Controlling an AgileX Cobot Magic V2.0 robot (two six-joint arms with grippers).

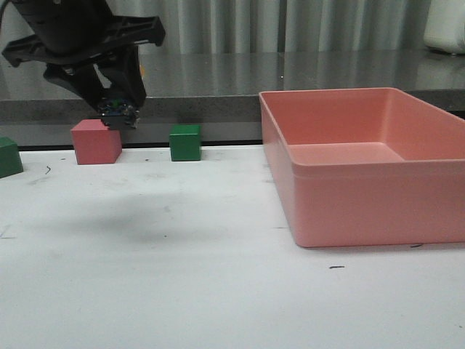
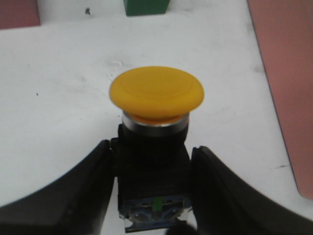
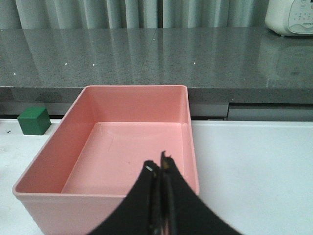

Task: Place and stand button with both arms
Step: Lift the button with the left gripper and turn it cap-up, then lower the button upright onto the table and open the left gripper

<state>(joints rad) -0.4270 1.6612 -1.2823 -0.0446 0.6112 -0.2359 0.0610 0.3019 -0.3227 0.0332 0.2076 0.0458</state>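
Left gripper (image 2: pixel 152 196) holds the button (image 2: pixel 155 127) by its black base, jaws clamped on both sides, yellow cap sticking out past the fingertips. In the front view the left gripper (image 1: pixel 120 113) hangs above the table (image 1: pixel 182 276) with the button (image 1: pixel 118 111) between its jaws, just in front of and above the pink cube (image 1: pixel 96 142). Right gripper (image 3: pixel 160 196) has its jaws pressed together with nothing between them, held back short of the pink bin (image 3: pixel 112 142), pointing towards it.

Judged step: carry and set the button down. To do it well the left arm should lower onto bare table, clear of the cube and the bin (image 1: pixel 363 167); the right arm would probably need to come across to right the button onto its base, since the mushroom cap makes it top-heavy and likely to roll or tip.

Surface is plain white with small scuffs and marks. Green cube (image 1: pixel 185 142) sits beyond the left jaws, another green cube (image 1: pixel 9 156) at the far left edge. Behind: grey stone counter (image 3: pixel 146 54), pale curtain (image 3: pixel 137 12), white appliance (image 3: pixel 291 17)
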